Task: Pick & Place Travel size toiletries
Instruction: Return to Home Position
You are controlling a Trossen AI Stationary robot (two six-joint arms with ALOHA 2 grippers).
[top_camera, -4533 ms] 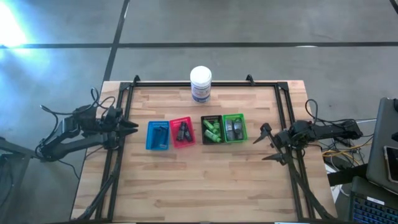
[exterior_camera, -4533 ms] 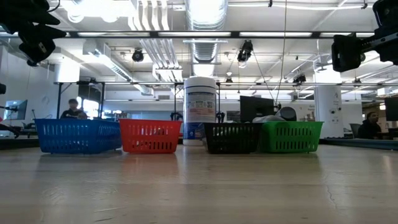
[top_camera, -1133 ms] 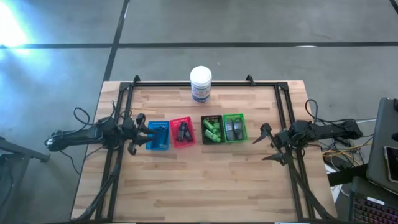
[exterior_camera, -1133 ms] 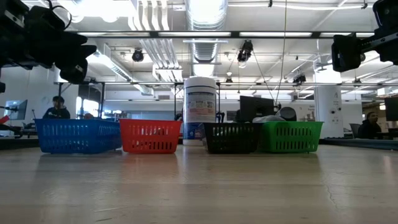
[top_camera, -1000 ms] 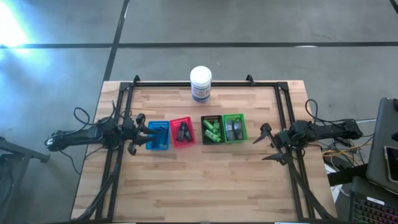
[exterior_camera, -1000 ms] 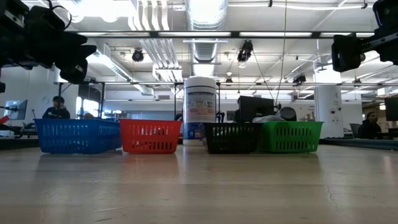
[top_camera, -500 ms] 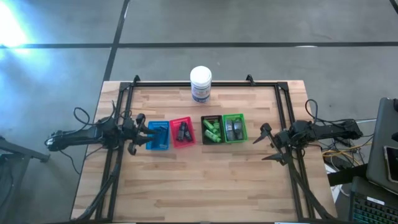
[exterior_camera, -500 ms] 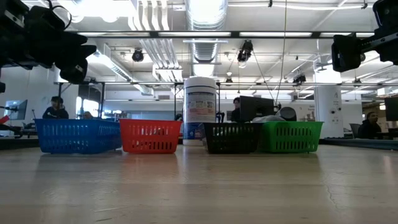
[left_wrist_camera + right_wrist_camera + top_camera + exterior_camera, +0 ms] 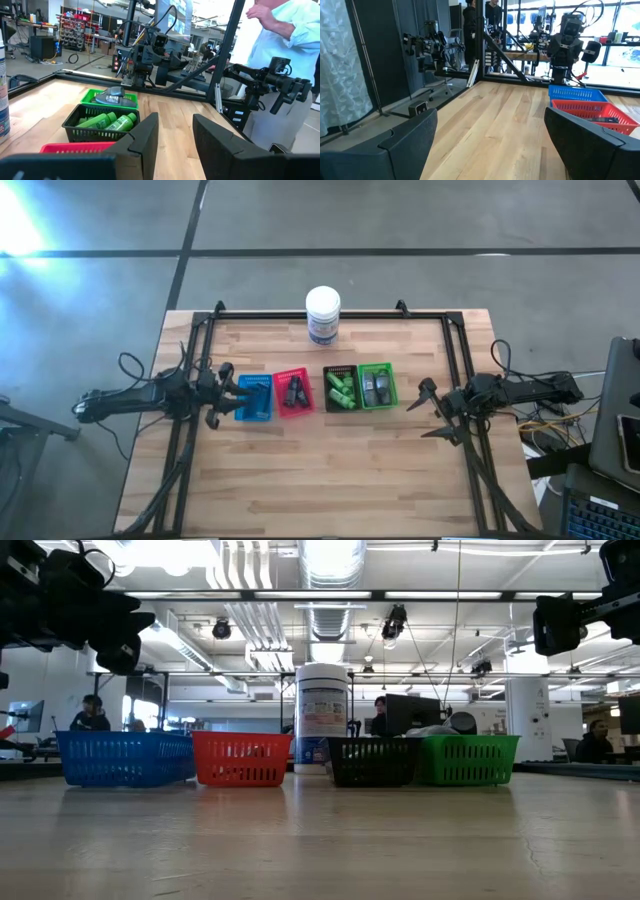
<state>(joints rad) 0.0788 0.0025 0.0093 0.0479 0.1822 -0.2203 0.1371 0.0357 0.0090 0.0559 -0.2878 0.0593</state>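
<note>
Lying in black tray point(image 9: 339, 369), green tubes point(image 9: 343, 391); in green tray point(image 9: 391, 385), grey bottles point(image 9: 375, 387); left pincer point(image 9: 219, 394) part open, right pincer point(image 9: 424, 408) wide.

**Four baskets in a row across the counter's middle**

A jar point(image 9: 323, 315) stands at the middle of the counter's point(image 9: 320, 480) far edge. Before it, four baskets sit side by side in a row between the left and right edges. The leftmost basket point(image 9: 240, 398) holds razors point(image 9: 256, 393), the second basket point(image 9: 279, 395) small tubes point(image 9: 295, 391), the third basket point(image 9: 340, 370) tubes point(image 9: 342, 390), and the rightmost basket point(image 9: 391, 387) mini bottles point(image 9: 375, 387). The left fingers point(image 9: 142, 137) hang just beside the leftmost basket, toward the left edge. The right fingers point(image 9: 405, 140) hang near the right edge, apart from the rightmost basket.
</note>
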